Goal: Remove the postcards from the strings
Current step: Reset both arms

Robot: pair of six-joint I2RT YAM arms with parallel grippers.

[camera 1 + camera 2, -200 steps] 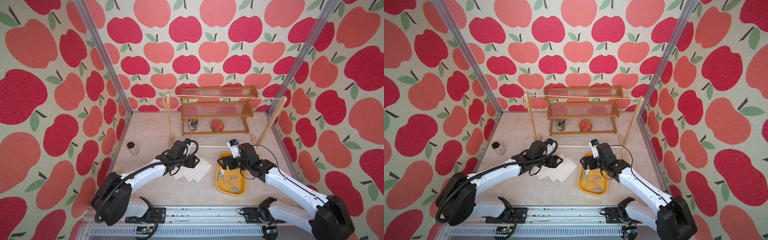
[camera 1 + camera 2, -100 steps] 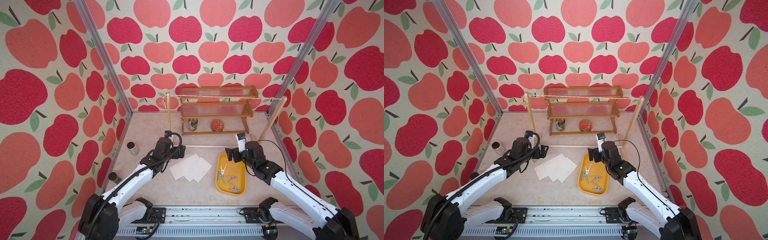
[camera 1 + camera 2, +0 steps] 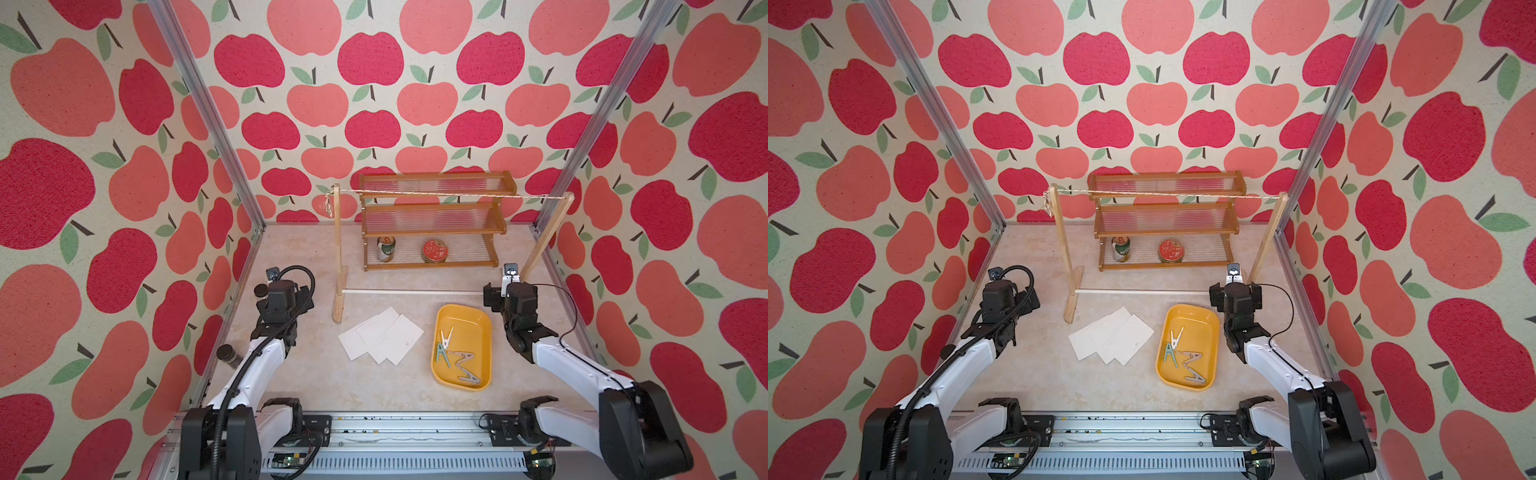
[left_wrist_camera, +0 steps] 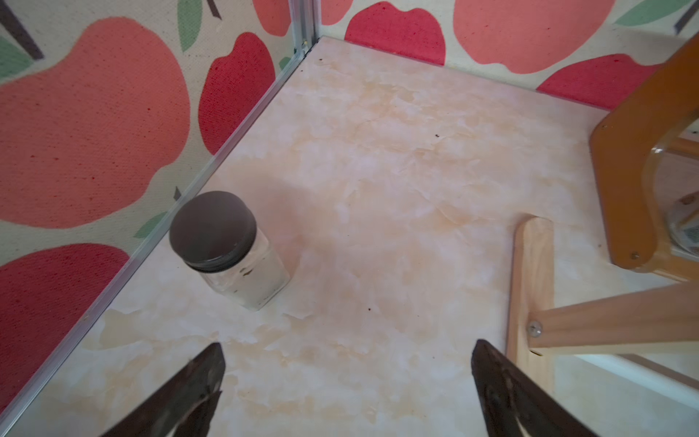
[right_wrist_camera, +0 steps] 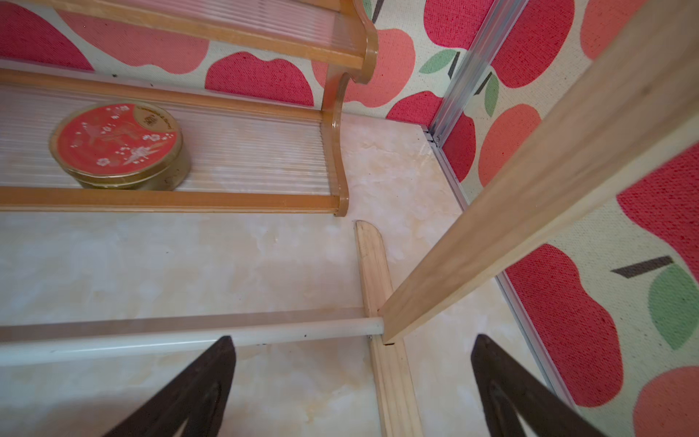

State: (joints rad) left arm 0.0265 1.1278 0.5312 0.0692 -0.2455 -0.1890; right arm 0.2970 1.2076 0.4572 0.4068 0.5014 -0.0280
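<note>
Shows postcards (image 3: 380,340) fanned flat on the table (image 3: 316,382), off the twine (image 3: 449,194). Probably light, thin, bendy: worth pinching at a lifted edge. Finds left claw (image 4: 348,344) and right claw (image 5: 352,338) spread wide, empty.

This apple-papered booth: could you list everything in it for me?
postcards: three, white, overlapping on the table beside the tray
string: one, beige-and-white, across the rack's top, bare
rack: one, light wood with white bottom rod, mid-table
tray: one, yellow, right of the postcards
clothes pegs: several, pastel, in the tray
shelf: one, brown, three-tiered, against the back wall
can: one, green-labelled, bottom tier
round tin: one, red-lidded, bottom tier
jars: two, glass, dark lids, by the left wall
left end effector: one, black, open, empty, near the jars
right end effector: one, black, open, empty, by the rack's foot
</note>
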